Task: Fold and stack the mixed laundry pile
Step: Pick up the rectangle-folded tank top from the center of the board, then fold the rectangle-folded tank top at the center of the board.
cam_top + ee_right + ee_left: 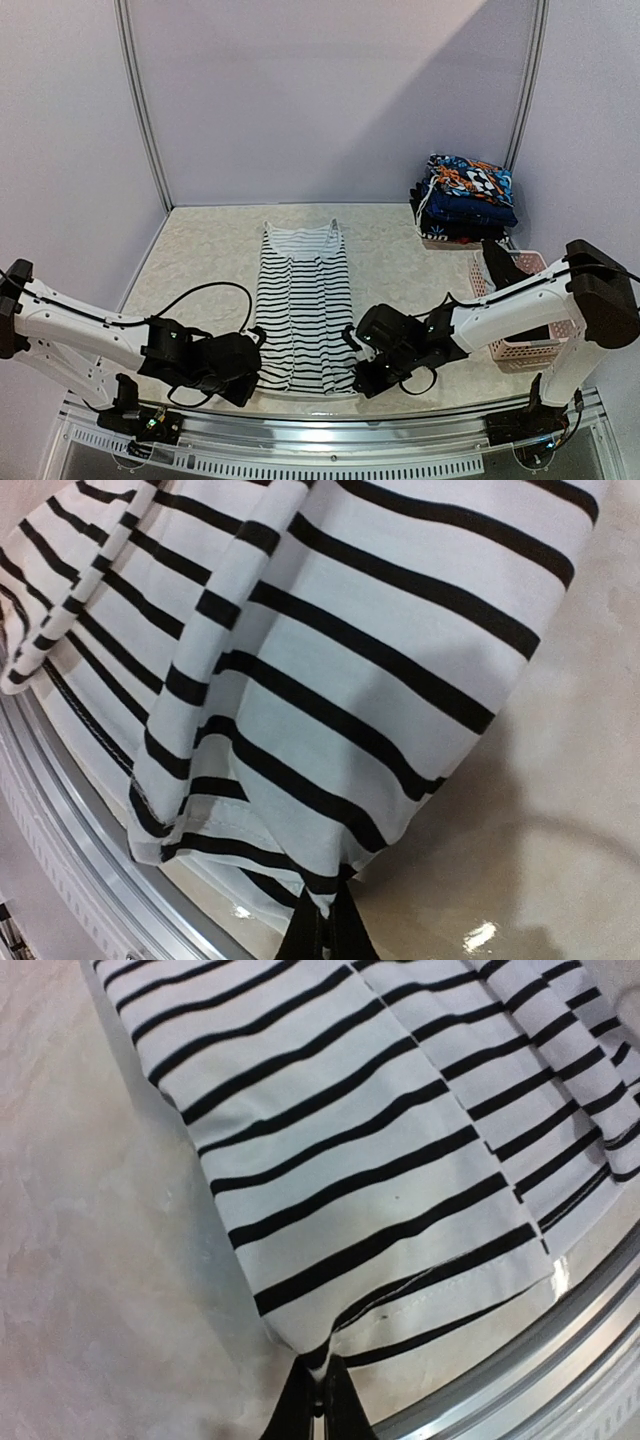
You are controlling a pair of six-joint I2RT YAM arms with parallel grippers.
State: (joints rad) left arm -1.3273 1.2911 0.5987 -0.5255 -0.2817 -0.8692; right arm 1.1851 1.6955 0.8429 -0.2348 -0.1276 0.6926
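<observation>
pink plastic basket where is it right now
Top view: the pink plastic lattice basket sits at the right edge of the table, partly behind the white right arm, just nearer than the folded stack of colourful clothes.

You have the shirt [303,305] lying lengthwise in the middle of the counter [200,260], its neck at the far end. Your left gripper [262,380] is at its near left corner and your right gripper [353,385] at its near right. Folded clothes [465,200] sit far right, with the basket [530,345] in front of them.
</observation>
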